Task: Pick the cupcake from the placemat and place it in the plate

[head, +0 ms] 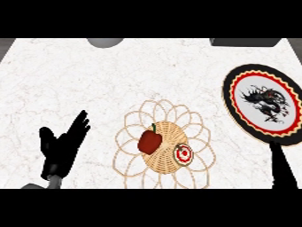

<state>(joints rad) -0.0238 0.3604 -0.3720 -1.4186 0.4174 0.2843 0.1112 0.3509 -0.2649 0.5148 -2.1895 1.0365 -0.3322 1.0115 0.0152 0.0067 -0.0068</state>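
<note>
A woven wicker placemat (164, 144) with looped edges lies at the counter's middle front. On it rest a red bell pepper (150, 140) and, to its right, a small cupcake (184, 154) with red and white top. The plate (268, 103), black-rimmed with a red ring and a dragon picture, sits at the right. My left hand (61, 147) rests open at the lower left, fingers straight and pointing up, well left of the placemat. Of my right hand (283, 167) only a dark strip shows at the lower right, just below the plate's near rim.
A grey round object (105, 41) and a dark grey block (245, 41) show at the counter's far edge. Bare white marble counter (81, 80) spreads across the left and the back.
</note>
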